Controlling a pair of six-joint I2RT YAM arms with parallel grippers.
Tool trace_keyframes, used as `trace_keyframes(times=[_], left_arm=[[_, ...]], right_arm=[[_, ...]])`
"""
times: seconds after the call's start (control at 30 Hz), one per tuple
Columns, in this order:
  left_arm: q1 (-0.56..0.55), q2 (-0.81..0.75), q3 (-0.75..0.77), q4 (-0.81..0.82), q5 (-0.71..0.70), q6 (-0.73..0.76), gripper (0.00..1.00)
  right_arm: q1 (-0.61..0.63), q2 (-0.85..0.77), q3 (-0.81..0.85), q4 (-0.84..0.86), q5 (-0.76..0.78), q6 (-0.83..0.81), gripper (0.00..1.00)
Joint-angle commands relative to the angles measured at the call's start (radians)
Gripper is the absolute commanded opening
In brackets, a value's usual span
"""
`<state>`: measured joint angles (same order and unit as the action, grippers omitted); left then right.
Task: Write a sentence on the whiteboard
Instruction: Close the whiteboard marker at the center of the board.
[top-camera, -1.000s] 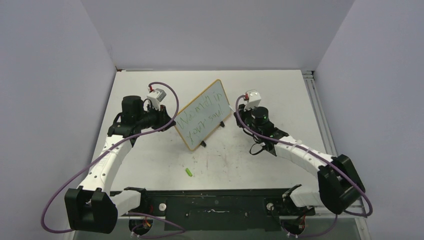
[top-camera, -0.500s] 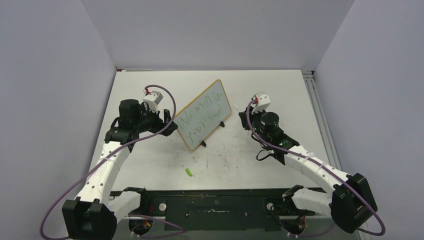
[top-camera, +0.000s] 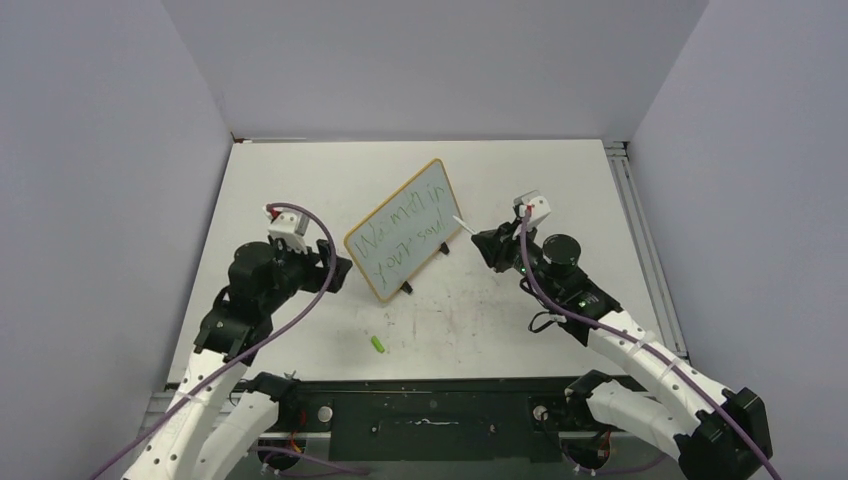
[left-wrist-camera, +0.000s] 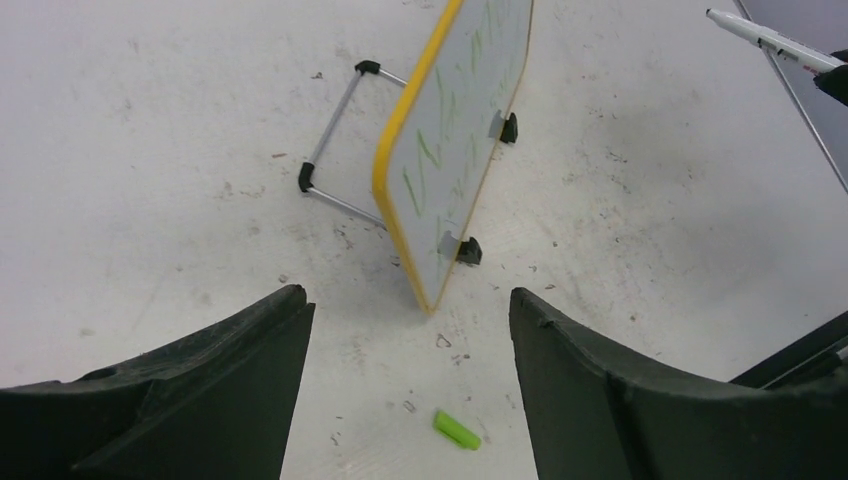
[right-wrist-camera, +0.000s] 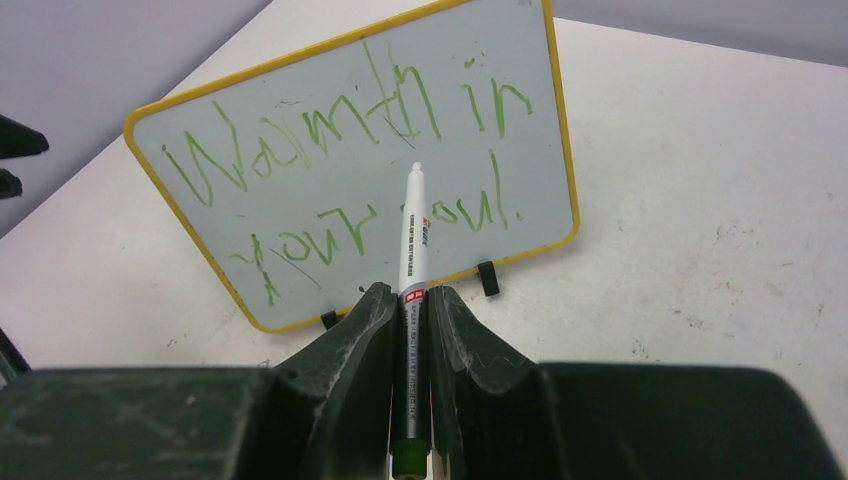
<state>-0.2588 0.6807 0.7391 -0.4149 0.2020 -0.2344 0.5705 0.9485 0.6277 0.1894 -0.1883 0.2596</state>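
A small white rectangular whiteboard with a thin yellow frame and black feet (top-camera: 405, 228) stands tilted on the pale, scuffed surface (top-camera: 300, 180) at the centre of the top view. Thin green handwriting (right-wrist-camera: 350, 130) in two lines on it reads "Warmth in your soul!". To the right of centre, the right pincer (right-wrist-camera: 410, 295) is clamped on a slim white marker pen (right-wrist-camera: 413, 230), whose tip is near the board's right edge but not touching it. Left of centre, the left pincer (left-wrist-camera: 408, 310) is spread wide and holds nothing. A small green cap (top-camera: 378, 344) lies below the board.

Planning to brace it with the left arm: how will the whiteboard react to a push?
The whiteboard leans on a thin wire stand, so it probably tips easily. It looks thin and light, so likely slides despite its small black feet.
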Motion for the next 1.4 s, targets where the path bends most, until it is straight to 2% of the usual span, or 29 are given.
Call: trace_keyframes(times=[0.0, 0.13, 0.3, 0.43, 0.63, 0.83, 0.97, 1.17, 1.37], left_arm=[[-0.231, -0.057, -0.017, -0.080, -0.345, -0.308, 0.68], [-0.473, -0.058, -0.083, -0.127, -0.535, -0.567, 0.64], [-0.714, 0.044, -0.184, -0.073, -0.668, -0.827, 0.61], [-0.855, 0.157, -0.218, -0.018, -0.735, -0.940, 0.61], [-0.886, 0.262, -0.245, 0.017, -0.759, -1.007, 0.59], [-0.886, 0.283, -0.287, 0.012, -0.765, -1.068, 0.51], [-0.884, 0.288, -0.316, -0.013, -0.763, -1.109, 0.51], [-0.881, 0.323, -0.315, 0.002, -0.742, -1.105, 0.50], [-0.881, 0.431, -0.250, -0.026, -0.749, -1.046, 0.47]], right_arm=[[0.013, -0.056, -0.015, -0.030, -0.006, 0.056, 0.05], [0.046, -0.067, -0.008, -0.092, 0.031, 0.084, 0.05], [0.115, -0.104, -0.011, -0.164, 0.113, 0.081, 0.05], [0.157, -0.124, -0.020, -0.186, 0.176, 0.082, 0.06], [0.160, -0.129, -0.030, -0.163, 0.184, 0.089, 0.06], [0.161, -0.126, -0.030, -0.156, 0.182, 0.082, 0.06], [0.162, -0.129, -0.038, -0.145, 0.177, 0.083, 0.06], [0.162, -0.121, -0.040, -0.140, 0.163, 0.086, 0.06], [0.163, -0.122, -0.043, -0.137, 0.158, 0.090, 0.06]])
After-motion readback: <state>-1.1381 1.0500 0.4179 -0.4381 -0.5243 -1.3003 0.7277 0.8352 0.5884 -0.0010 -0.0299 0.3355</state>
